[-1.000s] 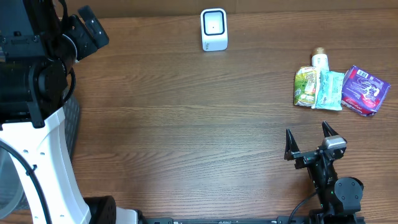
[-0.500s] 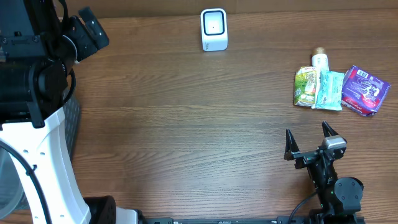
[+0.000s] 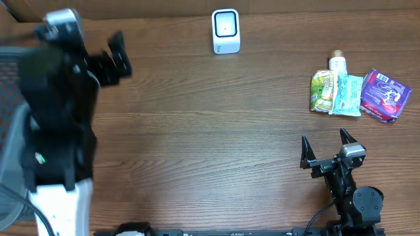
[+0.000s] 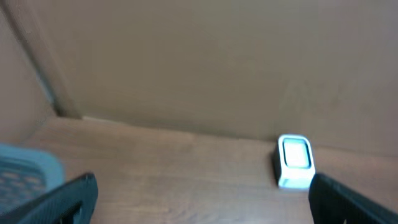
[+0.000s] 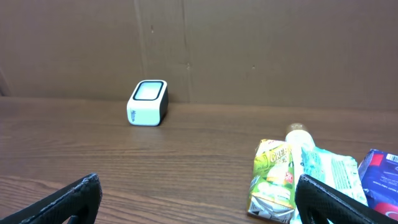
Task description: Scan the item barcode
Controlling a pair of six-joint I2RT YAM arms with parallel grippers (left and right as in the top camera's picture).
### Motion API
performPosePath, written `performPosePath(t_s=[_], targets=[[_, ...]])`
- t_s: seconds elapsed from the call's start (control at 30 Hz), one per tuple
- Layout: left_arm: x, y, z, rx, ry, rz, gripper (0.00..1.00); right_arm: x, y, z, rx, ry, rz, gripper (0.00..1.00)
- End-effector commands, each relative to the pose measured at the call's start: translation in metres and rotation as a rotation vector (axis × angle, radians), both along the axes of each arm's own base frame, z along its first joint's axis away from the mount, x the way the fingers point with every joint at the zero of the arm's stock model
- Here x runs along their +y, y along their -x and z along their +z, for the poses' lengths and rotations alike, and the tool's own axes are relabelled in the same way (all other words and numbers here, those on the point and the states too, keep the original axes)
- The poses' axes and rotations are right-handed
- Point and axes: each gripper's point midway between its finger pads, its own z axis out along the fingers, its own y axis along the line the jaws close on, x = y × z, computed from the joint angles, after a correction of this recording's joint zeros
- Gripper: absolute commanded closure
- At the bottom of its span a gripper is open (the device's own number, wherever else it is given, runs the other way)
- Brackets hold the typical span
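The white barcode scanner stands at the table's far edge, also seen in the left wrist view and the right wrist view. The items lie at the right: a green pouch, a teal packet, a purple packet and a small bottle. My right gripper stands open and empty, nearer than the items. My left gripper is open and empty at the far left, blurred, facing the scanner.
A brown cardboard wall backs the table behind the scanner. A grey-blue mesh basket sits at the table's left end beside the left arm. Bare wood stretches between the two arms.
The left arm has swung: its body now covers less of the left side and its gripper has shifted slightly right. The right arm and the items have not moved.
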Motion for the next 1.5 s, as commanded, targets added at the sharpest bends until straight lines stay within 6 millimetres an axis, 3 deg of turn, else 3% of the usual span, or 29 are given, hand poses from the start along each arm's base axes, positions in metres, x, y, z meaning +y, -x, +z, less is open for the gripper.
performPosePath(t_s=[0.0,0.3,0.6,0.93,1.07,1.47], targets=[[-0.013,0.018,-0.04,-0.008,-0.095,-0.108,0.0,0.002,0.001,-0.001,-0.006,-0.003,0.011,0.0],[-0.015,0.067,-0.141,-0.118,-0.235,-0.129,0.0,0.002,0.001,-0.001,-0.006,-0.003,0.011,0.0],[-0.016,0.091,-0.21,-0.21,-0.274,-0.121,0.01,0.002,0.0,-0.001,-0.006,-0.003,0.011,0.0],[-0.016,0.102,-0.239,-0.251,-0.342,-0.122,0.0,0.002,0.001,-0.001,-0.006,-0.003,0.011,0.0],[-0.018,0.107,-0.257,-0.191,-0.333,-0.139,0.0,0.002,0.001,-0.001,-0.006,-0.003,0.011,0.0],[-0.02,0.107,-0.258,-0.19,-0.314,-0.144,0.0,0.002,0.001,-0.001,-0.006,-0.003,0.011,0.0]])
